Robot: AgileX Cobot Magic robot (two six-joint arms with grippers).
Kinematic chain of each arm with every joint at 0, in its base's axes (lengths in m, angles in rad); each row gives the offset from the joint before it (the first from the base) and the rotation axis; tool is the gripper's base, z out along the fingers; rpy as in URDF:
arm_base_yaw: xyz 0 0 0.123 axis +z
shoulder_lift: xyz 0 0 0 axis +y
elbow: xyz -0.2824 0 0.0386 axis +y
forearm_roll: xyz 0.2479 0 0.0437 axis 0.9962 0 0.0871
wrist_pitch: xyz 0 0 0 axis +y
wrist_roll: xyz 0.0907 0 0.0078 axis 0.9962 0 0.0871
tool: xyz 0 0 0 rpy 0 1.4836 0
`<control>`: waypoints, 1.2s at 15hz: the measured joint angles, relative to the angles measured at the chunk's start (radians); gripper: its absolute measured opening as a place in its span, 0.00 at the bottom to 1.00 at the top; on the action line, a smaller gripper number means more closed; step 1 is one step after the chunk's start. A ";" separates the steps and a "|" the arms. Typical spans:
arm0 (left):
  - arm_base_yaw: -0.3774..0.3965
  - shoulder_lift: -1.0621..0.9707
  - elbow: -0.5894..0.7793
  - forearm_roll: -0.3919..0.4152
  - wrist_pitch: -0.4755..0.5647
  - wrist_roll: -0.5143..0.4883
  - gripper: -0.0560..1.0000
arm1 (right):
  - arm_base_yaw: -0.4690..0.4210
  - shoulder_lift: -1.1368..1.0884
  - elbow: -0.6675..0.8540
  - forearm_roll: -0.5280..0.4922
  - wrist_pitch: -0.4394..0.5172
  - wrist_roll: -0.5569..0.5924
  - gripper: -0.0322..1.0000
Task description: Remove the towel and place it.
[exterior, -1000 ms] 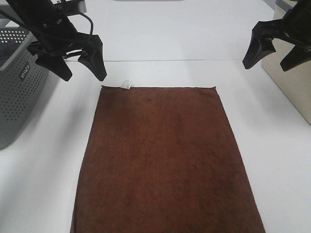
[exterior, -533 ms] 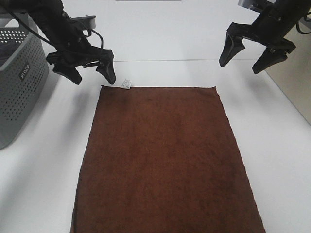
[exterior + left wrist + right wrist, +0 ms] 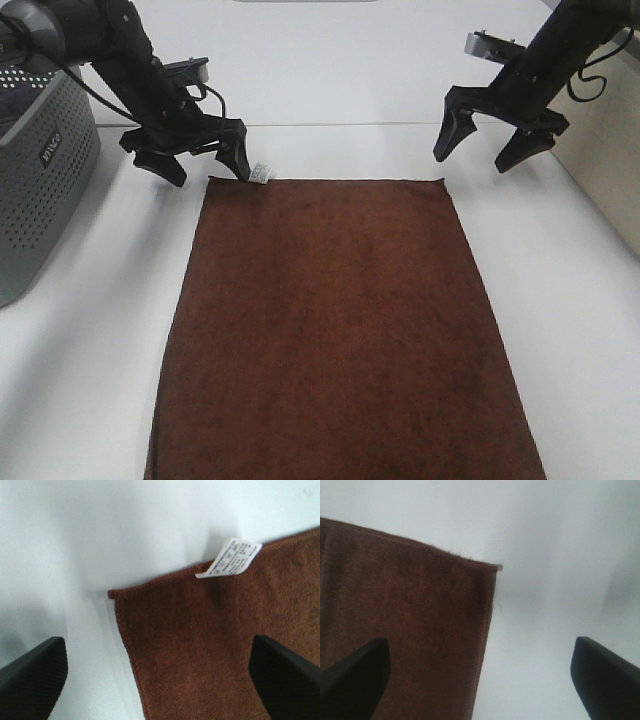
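The dark brown towel (image 3: 335, 330) lies flat on the white table, its small white tag (image 3: 260, 173) on the far short edge. My left gripper (image 3: 203, 165) is open and low over the towel's far left corner (image 3: 112, 594); the tag (image 3: 229, 557) shows in the left wrist view. My right gripper (image 3: 478, 152) is open, just beyond and right of the far right corner (image 3: 492, 569). Neither holds anything.
A grey perforated basket (image 3: 40, 170) stands at the left edge of the table. A beige box or wall (image 3: 605, 150) stands at the far right. The white table (image 3: 580, 330) shows bare on both sides of the towel.
Both grippers have come down and inward toward the towel's far corners. The towel has not moved.
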 joint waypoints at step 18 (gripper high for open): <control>-0.052 0.058 -0.047 -0.087 0.016 -0.029 0.80 | 0.079 0.096 -0.017 0.027 -0.090 0.001 0.88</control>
